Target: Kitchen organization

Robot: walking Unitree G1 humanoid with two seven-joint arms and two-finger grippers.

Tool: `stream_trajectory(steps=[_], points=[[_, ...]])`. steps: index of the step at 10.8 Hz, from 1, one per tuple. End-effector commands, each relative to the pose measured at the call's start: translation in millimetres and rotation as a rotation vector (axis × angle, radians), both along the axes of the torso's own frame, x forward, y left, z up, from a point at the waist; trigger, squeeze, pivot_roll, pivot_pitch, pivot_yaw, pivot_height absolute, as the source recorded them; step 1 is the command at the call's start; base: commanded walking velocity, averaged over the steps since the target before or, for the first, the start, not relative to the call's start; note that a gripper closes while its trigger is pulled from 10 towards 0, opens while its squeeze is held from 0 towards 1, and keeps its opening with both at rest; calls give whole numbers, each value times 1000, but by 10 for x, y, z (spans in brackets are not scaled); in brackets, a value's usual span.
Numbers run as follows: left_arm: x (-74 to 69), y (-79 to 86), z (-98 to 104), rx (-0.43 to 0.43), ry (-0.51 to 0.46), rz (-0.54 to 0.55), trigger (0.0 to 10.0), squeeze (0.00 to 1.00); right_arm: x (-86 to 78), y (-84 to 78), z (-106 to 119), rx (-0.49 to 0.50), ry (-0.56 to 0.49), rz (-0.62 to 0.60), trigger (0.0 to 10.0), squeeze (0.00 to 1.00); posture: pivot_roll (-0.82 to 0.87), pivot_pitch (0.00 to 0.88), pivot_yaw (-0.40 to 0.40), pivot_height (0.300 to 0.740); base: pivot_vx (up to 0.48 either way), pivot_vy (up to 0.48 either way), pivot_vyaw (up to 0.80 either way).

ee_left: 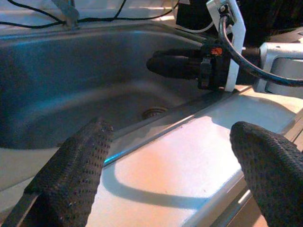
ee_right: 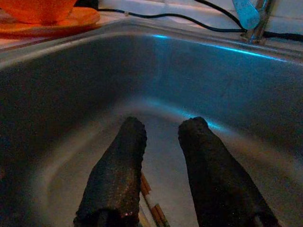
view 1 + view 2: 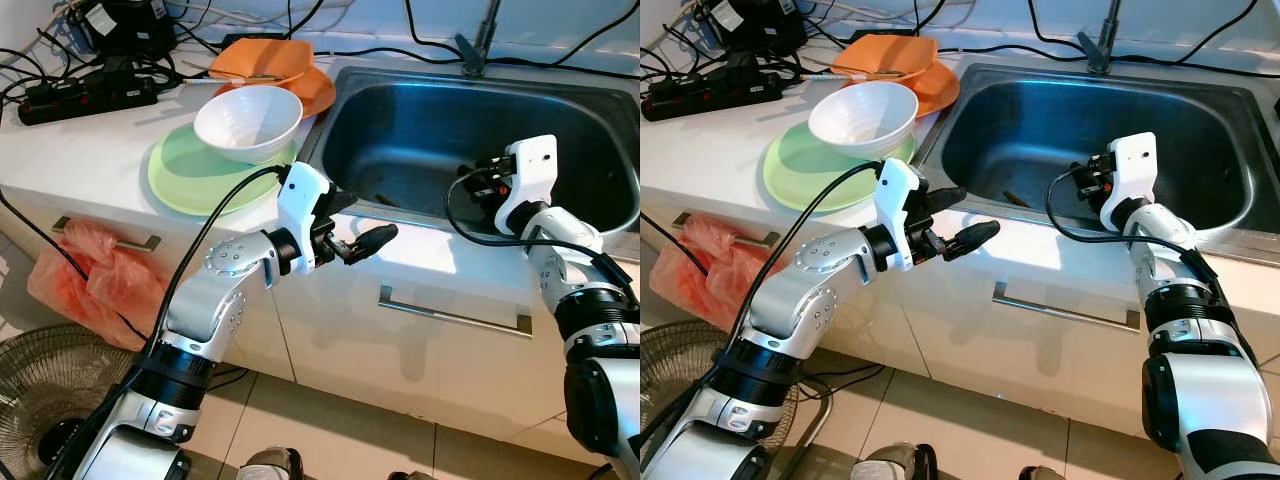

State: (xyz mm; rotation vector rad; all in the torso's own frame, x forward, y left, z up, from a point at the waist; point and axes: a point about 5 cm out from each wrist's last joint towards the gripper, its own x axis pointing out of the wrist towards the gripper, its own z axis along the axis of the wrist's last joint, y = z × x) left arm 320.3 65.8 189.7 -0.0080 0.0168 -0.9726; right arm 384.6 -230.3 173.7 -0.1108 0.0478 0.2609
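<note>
My right gripper (image 2: pixel 161 137), fingers parted and empty, hangs inside the sink (image 3: pixel 345 95) over the chopsticks (image 2: pixel 150 201) on its floor; they could skid on steel. My left gripper (image 3: pixel 365 238), open, waits at the sink's front rim.

My white counter (image 3: pixel 90 150) carries a green plate (image 3: pixel 185 175) with a white bowl (image 3: pixel 247 122) sitting on it, stacked orange dishes (image 3: pixel 275 65) behind, a black power strip (image 3: pixel 85 98) with tangled cables, and the sunken steel sink (image 3: pixel 420 140).
</note>
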Motion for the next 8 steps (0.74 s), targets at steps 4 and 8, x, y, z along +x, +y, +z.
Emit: stream_trajectory(steps=[4, 8], points=[[135, 106, 143, -26, -71, 104, 10000, 1000, -14, 186, -76, 118, 14, 55, 10000, 1000, 145, 101, 95, 740, 0, 0, 0], [370, 572, 213, 42, -221, 465, 10000, 1000, -168, 793, 344, 375, -166, 182, 10000, 1000, 161, 77, 76, 740, 0, 0, 0]])
